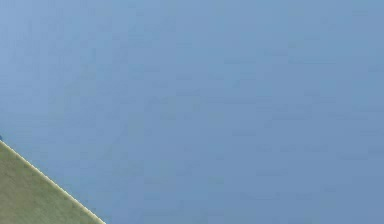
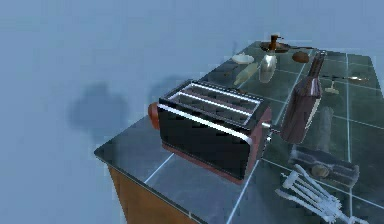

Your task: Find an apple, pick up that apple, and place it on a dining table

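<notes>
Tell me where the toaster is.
In the arm side view's middle, the toaster sits on the dark tiled counter, with a tall brown bottle just to its right.

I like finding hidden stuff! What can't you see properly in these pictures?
- Arm side view: the toaster hides the counter behind it.
- Arm side view: the little things at the counter's far end are too small to name.
- Arm side view: the white wire thing is cut off by the bottom edge, so I can't name it.
- Forward view: the floor is cut off at the bottom-left corner; the wall hides what's beyond.
</notes>
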